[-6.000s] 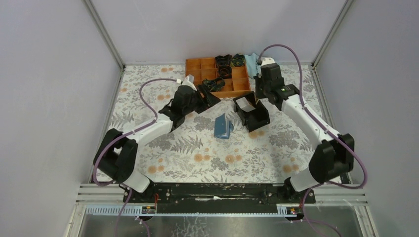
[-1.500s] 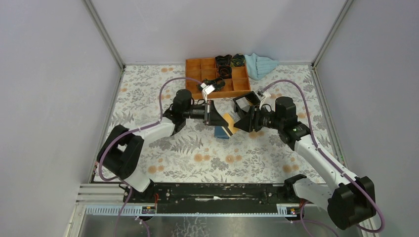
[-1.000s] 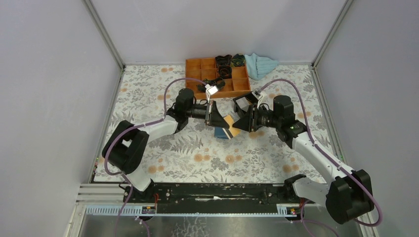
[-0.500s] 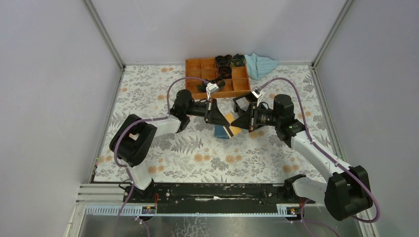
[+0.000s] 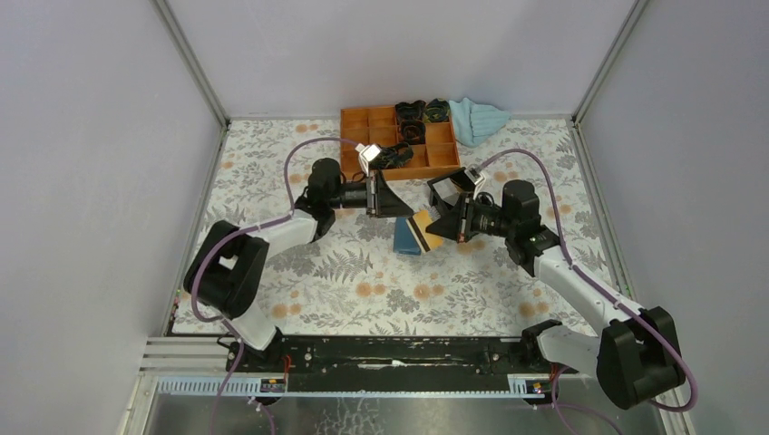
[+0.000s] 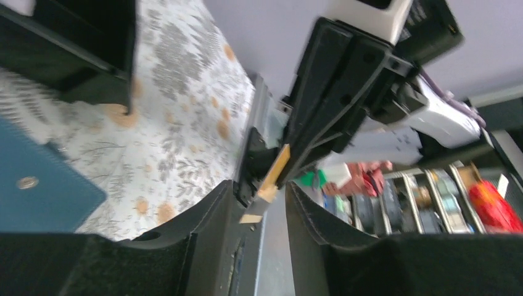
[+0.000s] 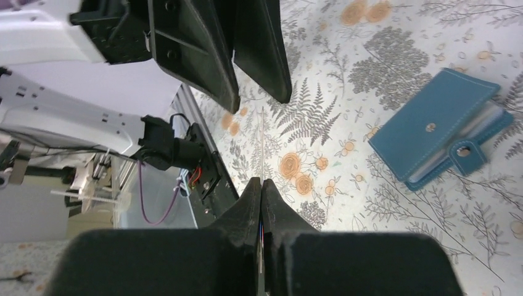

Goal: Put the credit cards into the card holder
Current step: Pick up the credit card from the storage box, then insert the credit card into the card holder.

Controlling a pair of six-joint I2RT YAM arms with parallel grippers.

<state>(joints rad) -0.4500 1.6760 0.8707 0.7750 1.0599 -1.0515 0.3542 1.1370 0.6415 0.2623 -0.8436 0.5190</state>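
From above, the right end effector (image 5: 435, 222) is clamped on the tan-orange credit card (image 5: 422, 224), tilted just over the card holder (image 5: 406, 240) on the tabletop (image 5: 299, 272). The left end effector (image 5: 397, 201) stands just beside the card.

Left wrist: fingers apart, card edge-on ahead.

Right wrist: card pinched edge-on, holder lying rightward.

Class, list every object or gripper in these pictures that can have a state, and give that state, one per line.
left gripper: open, gripping nothing
right gripper: shut on the credit card
credit card: held in the air, not yet in the card holder
card holder: lying on the table, folded over, clasp undone
black box: open, pale inside showing
orange tray: some compartments filled with dark items
cloth: crumpled
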